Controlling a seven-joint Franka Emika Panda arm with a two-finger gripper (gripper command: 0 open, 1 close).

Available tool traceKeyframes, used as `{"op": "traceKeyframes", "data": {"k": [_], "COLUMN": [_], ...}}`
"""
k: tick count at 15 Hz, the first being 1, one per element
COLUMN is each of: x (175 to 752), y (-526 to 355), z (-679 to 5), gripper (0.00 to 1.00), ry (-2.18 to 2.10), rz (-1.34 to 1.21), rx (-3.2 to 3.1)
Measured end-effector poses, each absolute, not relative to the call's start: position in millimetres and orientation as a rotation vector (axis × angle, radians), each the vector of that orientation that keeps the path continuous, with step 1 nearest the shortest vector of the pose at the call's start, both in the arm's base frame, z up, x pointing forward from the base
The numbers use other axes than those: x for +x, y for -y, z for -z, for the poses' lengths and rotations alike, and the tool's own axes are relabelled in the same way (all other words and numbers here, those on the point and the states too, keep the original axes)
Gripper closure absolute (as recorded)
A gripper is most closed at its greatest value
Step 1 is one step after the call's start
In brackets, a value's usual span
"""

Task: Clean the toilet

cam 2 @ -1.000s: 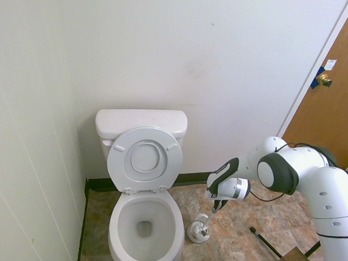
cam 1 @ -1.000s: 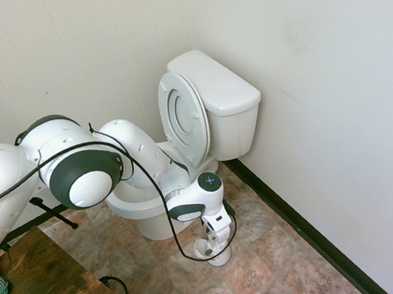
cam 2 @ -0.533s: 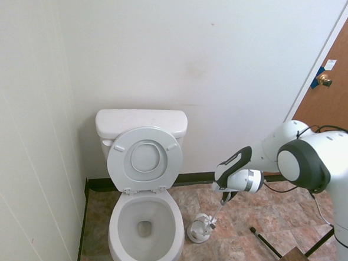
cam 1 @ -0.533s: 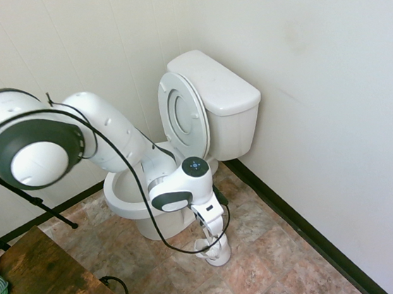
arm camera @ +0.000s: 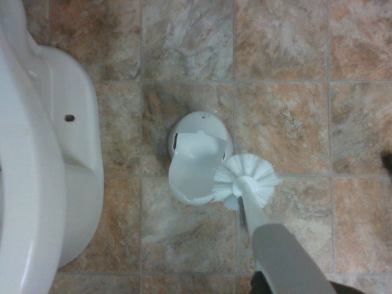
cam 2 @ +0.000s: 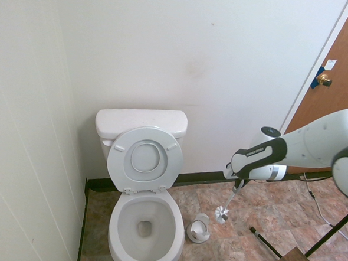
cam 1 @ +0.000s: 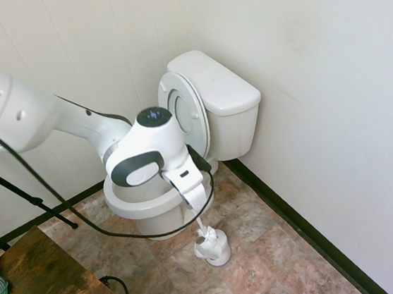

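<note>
The toilet (cam 2: 144, 223) stands against the back wall with its lid and seat raised (cam 1: 184, 116); its bowl (cam 1: 142, 203) is partly behind my arm. My gripper (cam 2: 238, 185) is shut on the handle of a white toilet brush, and the brush head (cam 2: 222, 214) hangs in the air above the floor. The small white brush holder (cam 2: 199, 228) sits empty on the tiles beside the toilet base. In the wrist view the brush head (arm camera: 246, 180) hovers just past the holder (arm camera: 197, 165), with the toilet (arm camera: 43, 171) at one side.
A brown door (cam 2: 335, 105) is at the right of the second exterior view. A wooden table corner (cam 1: 49, 284) sits by the arm's base. The floor is stone-pattern tile, with walls close on two sides of the toilet.
The arm has risen and pulled the brush up out of its holder. The brush head now hangs free above the floor, away from the toilet.
</note>
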State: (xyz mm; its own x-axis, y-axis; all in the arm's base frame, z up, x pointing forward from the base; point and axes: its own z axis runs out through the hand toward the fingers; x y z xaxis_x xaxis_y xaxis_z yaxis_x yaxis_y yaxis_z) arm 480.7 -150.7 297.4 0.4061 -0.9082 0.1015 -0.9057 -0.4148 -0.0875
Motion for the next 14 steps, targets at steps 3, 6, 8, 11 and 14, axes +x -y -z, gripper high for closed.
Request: {"op": "traceKeyframes", "data": {"k": [3, 6, 8, 11, 14], "x": [480.0, 472.3, 470.6, 472.3, 474.6], "y": [106.0, 33.4, -4.4, -40.3, -73.6], "z": [-366.3, -405.5, -405.7, -411.8, -416.6], "gripper": [1.00, 1.00, 1.00, 1.00, 1.00], "ry": [-1.618, -1.486, -1.424, -1.347, -1.273], "rz": [0.261, 0.273, 0.258, 0.253, 0.260], "rx": [-2.641, -2.674, -2.692, -2.701, -2.719]}}
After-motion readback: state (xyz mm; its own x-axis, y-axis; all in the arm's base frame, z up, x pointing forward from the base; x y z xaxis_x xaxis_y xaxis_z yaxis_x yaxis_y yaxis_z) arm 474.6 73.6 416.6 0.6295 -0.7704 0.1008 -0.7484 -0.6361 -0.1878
